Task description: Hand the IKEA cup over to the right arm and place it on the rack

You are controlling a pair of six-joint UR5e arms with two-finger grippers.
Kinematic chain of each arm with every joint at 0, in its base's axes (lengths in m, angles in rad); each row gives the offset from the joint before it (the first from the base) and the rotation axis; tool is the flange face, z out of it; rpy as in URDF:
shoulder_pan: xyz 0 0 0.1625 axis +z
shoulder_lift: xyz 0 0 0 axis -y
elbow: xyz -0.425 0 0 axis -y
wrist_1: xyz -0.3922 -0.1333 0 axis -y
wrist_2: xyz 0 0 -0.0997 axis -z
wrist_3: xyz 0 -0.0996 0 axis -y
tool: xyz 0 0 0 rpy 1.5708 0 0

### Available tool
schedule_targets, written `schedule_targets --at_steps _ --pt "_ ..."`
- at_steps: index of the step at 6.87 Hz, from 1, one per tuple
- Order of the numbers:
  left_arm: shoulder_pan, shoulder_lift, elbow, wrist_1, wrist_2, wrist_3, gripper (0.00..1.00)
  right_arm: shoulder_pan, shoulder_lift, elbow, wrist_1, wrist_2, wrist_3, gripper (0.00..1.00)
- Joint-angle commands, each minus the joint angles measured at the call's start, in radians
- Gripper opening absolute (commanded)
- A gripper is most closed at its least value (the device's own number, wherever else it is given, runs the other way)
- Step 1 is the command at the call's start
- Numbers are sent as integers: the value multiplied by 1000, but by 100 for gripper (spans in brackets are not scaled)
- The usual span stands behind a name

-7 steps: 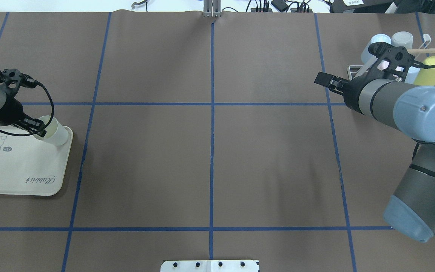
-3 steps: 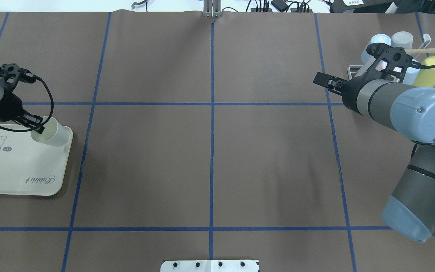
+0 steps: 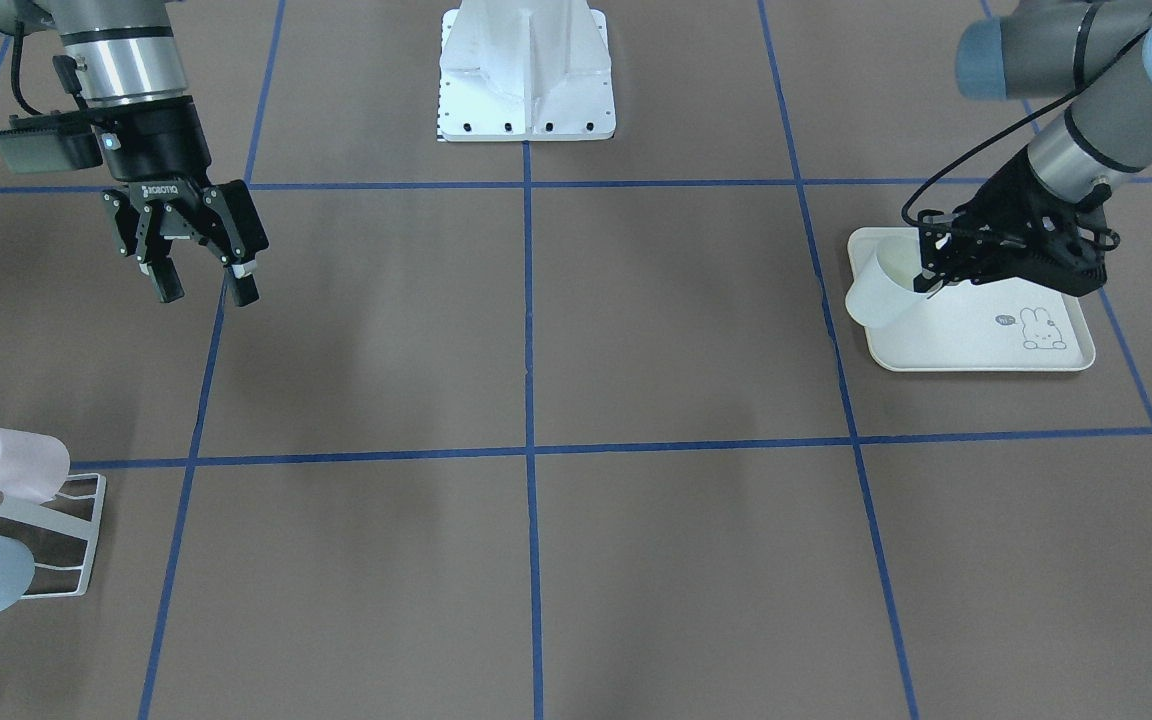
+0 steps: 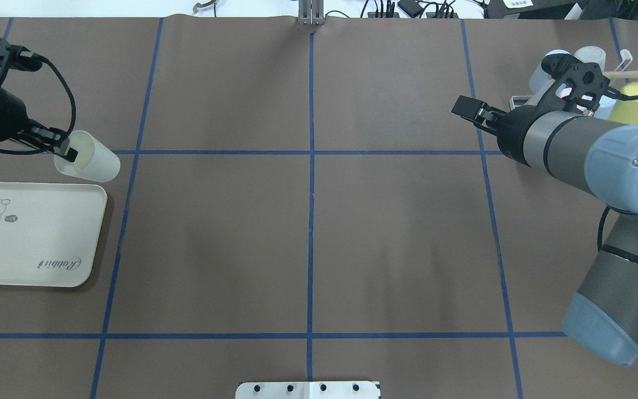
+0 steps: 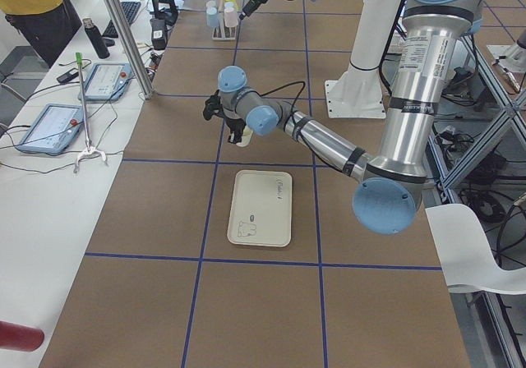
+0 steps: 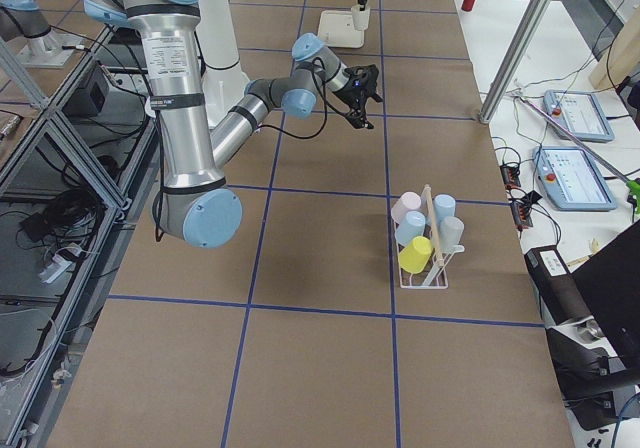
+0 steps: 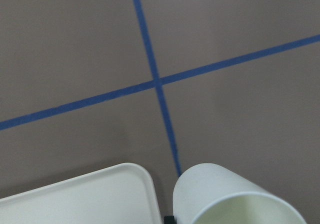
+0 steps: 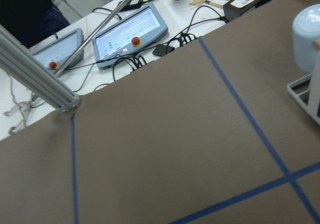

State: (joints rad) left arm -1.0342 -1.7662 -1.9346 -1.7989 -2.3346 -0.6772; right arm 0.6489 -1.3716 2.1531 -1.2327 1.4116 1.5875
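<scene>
One rim pinch by the left gripper (image 4: 66, 151) holds the pale tapered plastic cup (image 4: 91, 165), which could slip mid-swing; the right gripper (image 3: 207, 291) stands spread apart.

pale cup (image 4: 91, 163) tilted, gripped at its rim by left pincer (image 4: 65, 149); white wire rack (image 6: 431, 260) well apart.

A pale cup (image 5: 241, 139) is held at the left gripper (image 5: 237, 131) of the near arm, above the brown table (image 5: 156, 220) and beyond a cream tray (image 5: 260, 208). At the far end, a rack (image 5: 220, 6) loaded with cups is seen beside the small arm.
</scene>
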Motion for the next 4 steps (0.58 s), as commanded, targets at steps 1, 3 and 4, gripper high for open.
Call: schedule_targets --at_steps 1,3,4 --pt "20 -33 -41 -207 -9 -346 0 -93 136 37 1 -20 244 100" --pt "85 -38 -2 -618 -2 -726 0 -217 227 103 1 -148 398 100" --pt "88 -39 75 -903 56 -931 0 -250 288 125 2 -158 498 100"
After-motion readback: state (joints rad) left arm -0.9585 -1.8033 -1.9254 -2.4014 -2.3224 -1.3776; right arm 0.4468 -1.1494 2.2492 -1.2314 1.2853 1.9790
